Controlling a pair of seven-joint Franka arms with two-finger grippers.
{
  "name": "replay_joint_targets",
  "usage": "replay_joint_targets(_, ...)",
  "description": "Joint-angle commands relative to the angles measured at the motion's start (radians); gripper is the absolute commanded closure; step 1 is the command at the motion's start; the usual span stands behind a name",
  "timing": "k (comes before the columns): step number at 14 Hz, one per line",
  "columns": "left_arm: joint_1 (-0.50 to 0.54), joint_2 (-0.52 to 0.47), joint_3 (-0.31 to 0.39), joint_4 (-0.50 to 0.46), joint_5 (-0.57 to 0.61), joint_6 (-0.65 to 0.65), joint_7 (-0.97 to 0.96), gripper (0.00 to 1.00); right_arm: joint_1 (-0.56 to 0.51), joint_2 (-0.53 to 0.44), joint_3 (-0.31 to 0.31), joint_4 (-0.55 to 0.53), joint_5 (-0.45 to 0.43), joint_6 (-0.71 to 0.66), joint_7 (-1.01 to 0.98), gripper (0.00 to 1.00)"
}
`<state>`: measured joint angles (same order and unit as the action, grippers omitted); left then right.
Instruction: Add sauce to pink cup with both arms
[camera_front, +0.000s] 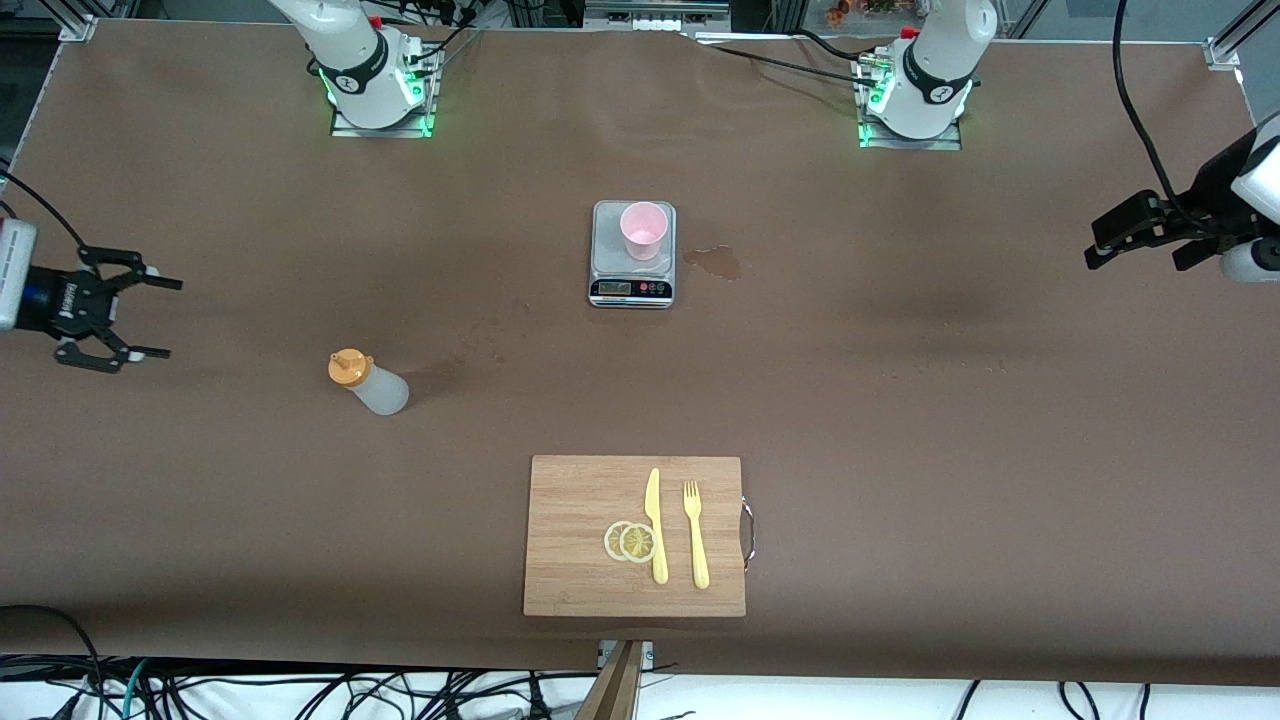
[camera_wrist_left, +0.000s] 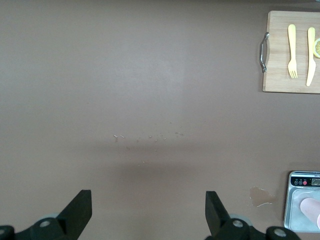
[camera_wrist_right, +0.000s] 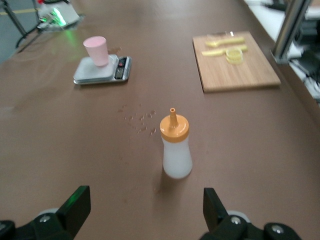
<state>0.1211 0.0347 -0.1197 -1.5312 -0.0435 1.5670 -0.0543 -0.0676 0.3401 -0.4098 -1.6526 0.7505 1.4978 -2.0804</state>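
sauce (camera_front: 368, 382): upright, on table | pink cup (camera_front: 643, 230): upright, on scale (camera_front: 632, 286)

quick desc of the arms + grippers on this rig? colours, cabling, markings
Two white jointed arms with black joint bands, on metal base plates lit green. The right gripper is a black two-finger unit with white lettering on its body. The left gripper is black too, with a black cable looping above it.

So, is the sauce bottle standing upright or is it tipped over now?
Upright. The sauce bottle stands on its base on the table, orange nozzle cap pointing up, untouched by either gripper.
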Motion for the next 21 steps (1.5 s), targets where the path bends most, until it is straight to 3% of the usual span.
replay_joint_targets(1, 0.028, 0.008, -0.005, 0.028, 0.001, -0.010, 0.013, 0.00, 0.061, -0.157, 0.026, -0.067, -0.205, 0.111, 0.308, 0.00)
replay_joint_targets(5, 0.025, 0.010, -0.011, 0.026, 0.002, -0.013, 0.010, 0.00, 0.138, -0.346, 0.095, -0.075, -0.468, 0.111, 0.789, 0.00)
replay_joint_targets(9, 0.022, 0.010, -0.014, 0.026, -0.001, -0.015, 0.010, 0.00, 0.233, -0.461, 0.183, -0.076, -0.650, 0.090, 1.390, 0.00)
replay_joint_targets(15, 0.020, 0.007, -0.018, 0.026, -0.007, -0.019, 0.008, 0.00, 0.290, -0.489, 0.224, -0.039, -0.754, 0.021, 1.836, 0.00)
replay_joint_targets(21, 0.014, 0.005, -0.038, 0.026, -0.007, -0.028, 0.010, 0.00, 0.298, -0.477, 0.223, 0.017, -0.777, 0.012, 1.858, 0.00)
